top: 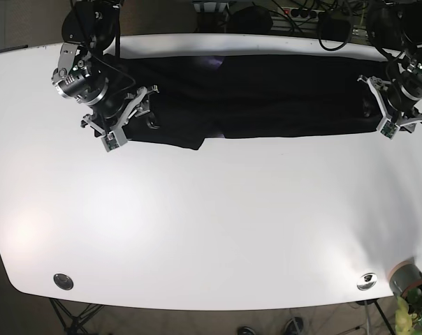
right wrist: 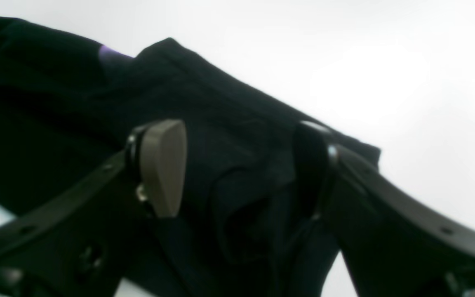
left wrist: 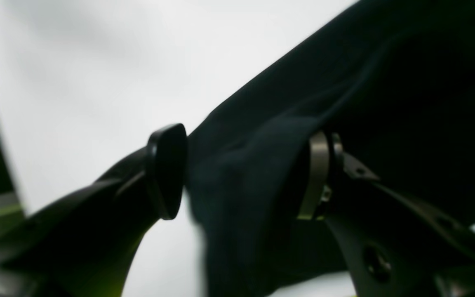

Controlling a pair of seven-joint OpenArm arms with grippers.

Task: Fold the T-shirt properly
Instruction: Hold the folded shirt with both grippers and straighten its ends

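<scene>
White tabletop fills most of the base view, with dark floor seen around its curved edges. At the left of that view the right gripper is set over the left end of the T-shirt, which is laid out as a long black band across the far part of the table, close to the back edge. In the right wrist view the two fingers are held apart, a tan pad on one side and a dark finger on the other, and bunched black cloth is seen lying between them; whether the cloth is touched by either pad cannot be told. A small purple patch is seen near the shirt's upper edge. At the right end of the band the left gripper is placed at the cloth's edge. In the left wrist view its fingers are also spread, a fold of shirt is draped between them against the metal-backed finger, and the black pad is against the cloth's edge. Near the front right corner a small grey cylinder is seen.
</scene>
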